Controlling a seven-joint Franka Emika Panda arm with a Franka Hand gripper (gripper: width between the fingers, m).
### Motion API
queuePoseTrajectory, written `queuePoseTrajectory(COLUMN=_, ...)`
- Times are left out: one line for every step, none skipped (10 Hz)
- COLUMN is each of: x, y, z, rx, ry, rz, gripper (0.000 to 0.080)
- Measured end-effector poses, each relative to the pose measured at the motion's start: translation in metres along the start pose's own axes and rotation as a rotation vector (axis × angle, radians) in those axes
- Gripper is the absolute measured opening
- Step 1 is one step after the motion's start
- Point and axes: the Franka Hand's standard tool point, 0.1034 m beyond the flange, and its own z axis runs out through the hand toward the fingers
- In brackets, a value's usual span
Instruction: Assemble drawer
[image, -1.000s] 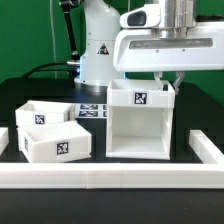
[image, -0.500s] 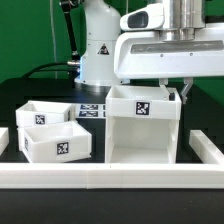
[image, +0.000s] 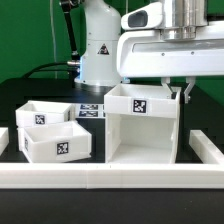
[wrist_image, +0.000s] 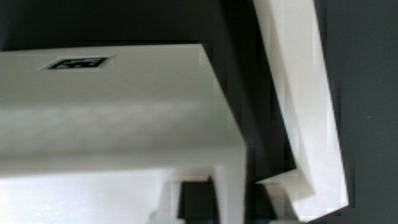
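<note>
The drawer's tall white box shell (image: 143, 135) stands at the exterior view's middle right, its open side facing the camera and a tag on its top rim. My gripper (image: 178, 93) is at its top right corner, shut on the shell's right wall. In the wrist view the shell (wrist_image: 125, 110) fills most of the picture, and the gripper (wrist_image: 224, 200) straddles the thin wall edge. Two small open-top trays stand at the left, one behind (image: 48, 112) and one in front (image: 58, 143), each tagged.
A long low white rail (image: 110, 176) runs along the front, with side pieces at the right (image: 207, 147) and far left (image: 3, 137); it also shows in the wrist view (wrist_image: 299, 90). The marker board (image: 92, 108) lies behind the trays. The robot base (image: 98, 50) stands at the back.
The shell has shifted a little toward the exterior view's right and looks slightly larger, moving with the gripper. The trays have not moved.
</note>
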Motion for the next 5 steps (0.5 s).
queuePoseTrajectory(x=-0.006, y=-0.0002, z=-0.0008, rx=0.0, ry=-0.006, rz=0.128, gripper=0.0038)
queuePoseTrajectory(x=-0.009, y=-0.002, z=-0.0001, rx=0.001, ry=-0.012, rz=0.23, gripper=0.0038)
queuePoseTrajectory(x=-0.0088, y=-0.0031, z=0.0005, rx=0.01, ry=-0.019, rz=0.331, gripper=0.0038)
queuePoseTrajectory(x=-0.0058, y=-0.0029, z=0.0012, rx=0.016, ry=-0.022, rz=0.394, gripper=0.0038)
queuePoseTrajectory(x=-0.0009, y=-0.0022, z=0.0016, rx=0.023, ry=-0.024, rz=0.482, gripper=0.0038)
